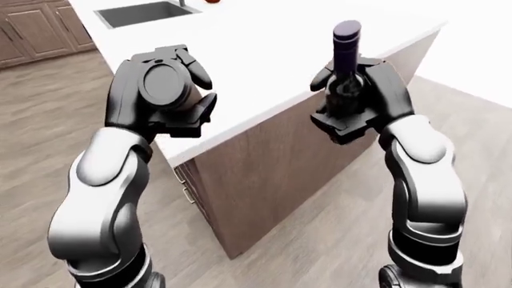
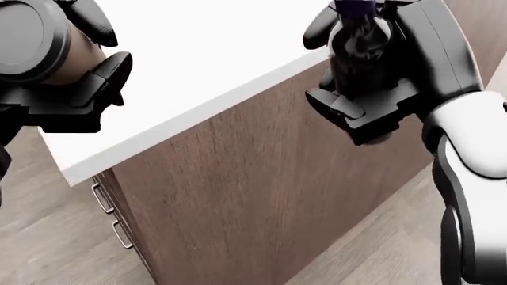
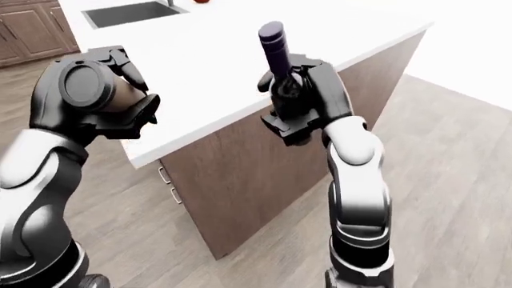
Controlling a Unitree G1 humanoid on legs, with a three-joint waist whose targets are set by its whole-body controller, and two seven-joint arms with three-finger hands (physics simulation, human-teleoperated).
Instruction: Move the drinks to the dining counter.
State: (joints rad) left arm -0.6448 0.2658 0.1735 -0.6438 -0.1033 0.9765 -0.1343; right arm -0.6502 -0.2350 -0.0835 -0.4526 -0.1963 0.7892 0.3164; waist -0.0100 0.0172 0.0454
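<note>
My left hand (image 1: 198, 91) is shut on a brown cup (image 2: 76, 57) with a grey lid (image 1: 163, 84), held over the near corner of the white counter (image 1: 264, 48). My right hand (image 1: 350, 103) is shut on a dark bottle (image 1: 346, 60) with a purple cap, held upright just off the counter's edge, beside the wood side panel (image 2: 261, 196). The bottle's lower part is hidden by my fingers. The bottle also shows in the right-eye view (image 3: 278, 57).
A steel sink (image 1: 144, 13) is set in the counter at the top left, with a small red thing (image 1: 212, 1) behind it. Brown cabinets (image 1: 32, 30) stand at the far left. Drawer handles (image 2: 103, 199) show under the corner. Wood floor (image 1: 320, 240) lies all round.
</note>
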